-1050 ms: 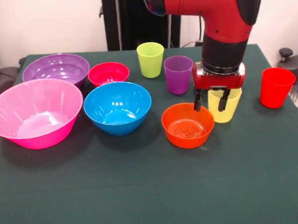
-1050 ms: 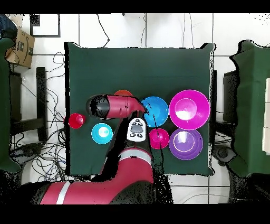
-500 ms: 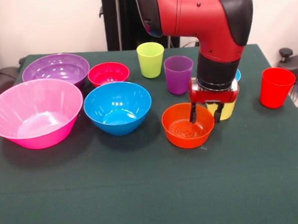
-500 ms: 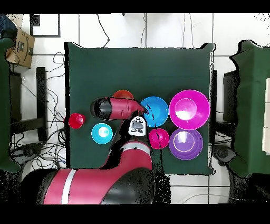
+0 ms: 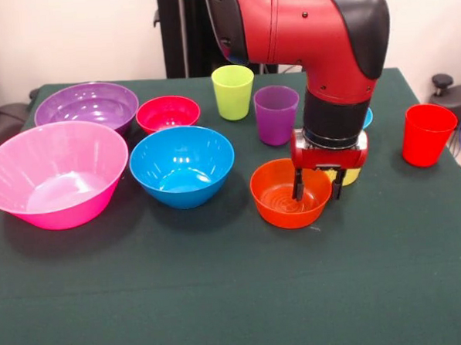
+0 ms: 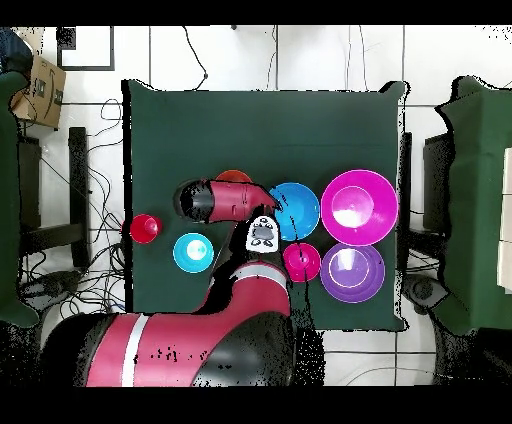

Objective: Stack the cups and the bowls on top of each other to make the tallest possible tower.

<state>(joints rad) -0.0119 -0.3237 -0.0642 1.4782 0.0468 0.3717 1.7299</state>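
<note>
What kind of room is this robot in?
Probably a robot lab: a green-covered table on a white tiled floor, loose black cables trailing around it, and a cardboard box beside it.

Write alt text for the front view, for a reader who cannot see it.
A red and black robot arm lowers its open pincer over the right rim of an orange bowl on a green table. Pink, purple, small red and blue bowls sit to the left; lime, purple and red cups stand behind.
</note>
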